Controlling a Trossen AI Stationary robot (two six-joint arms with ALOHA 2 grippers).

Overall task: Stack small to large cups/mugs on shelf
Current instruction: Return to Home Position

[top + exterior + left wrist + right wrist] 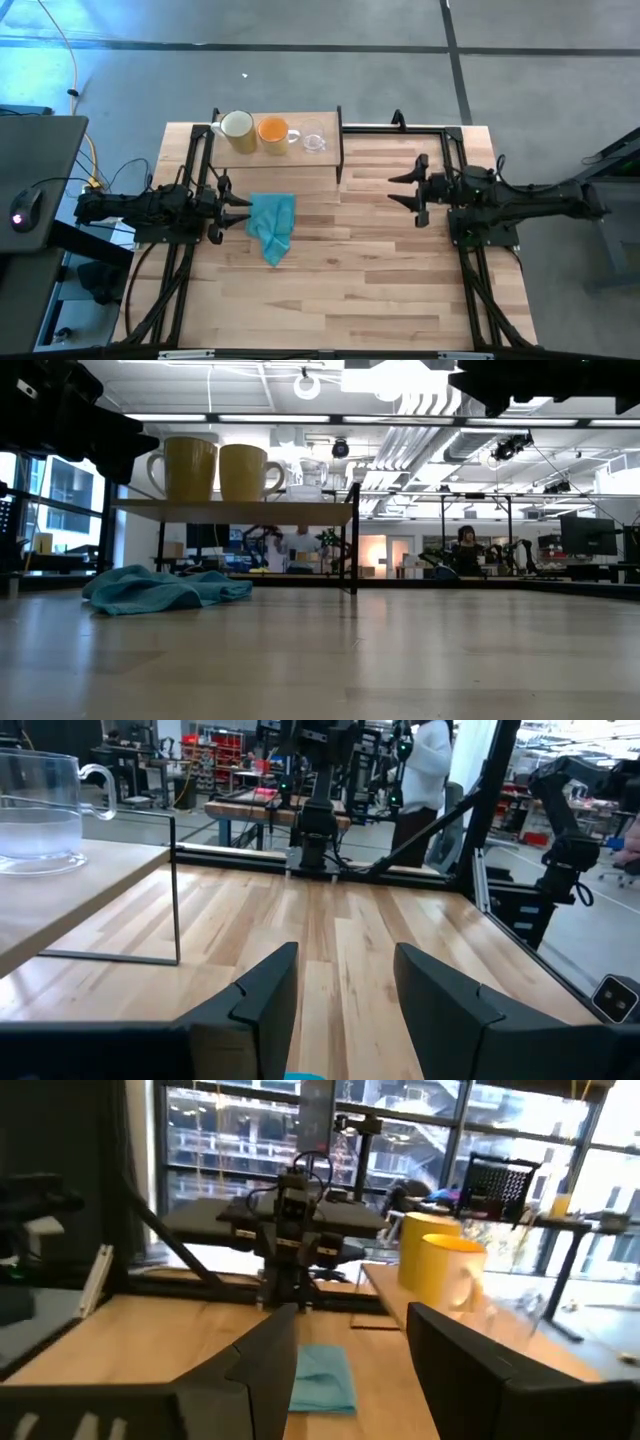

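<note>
Three vessels stand side by side on their bases on the light-wood shelf (290, 152) at the table's far left. They are two yellow mugs and a small clear glass cup (314, 142). In the low view the raised shelf (235, 510) carries both mugs (190, 468) (245, 472) and the glass (305, 480). My left gripper (243, 210) (345, 955) is open at the left, pointing level, nearer than the shelf. My right gripper (392, 189) (350, 1315) is open at the right, pointing level toward the left arm.
A crumpled teal cloth (272, 225) lies on the plank tabletop just in front of my left gripper. Black frame rails (420, 127) run along the far side and both side edges. People stand in the room beyond (425, 765).
</note>
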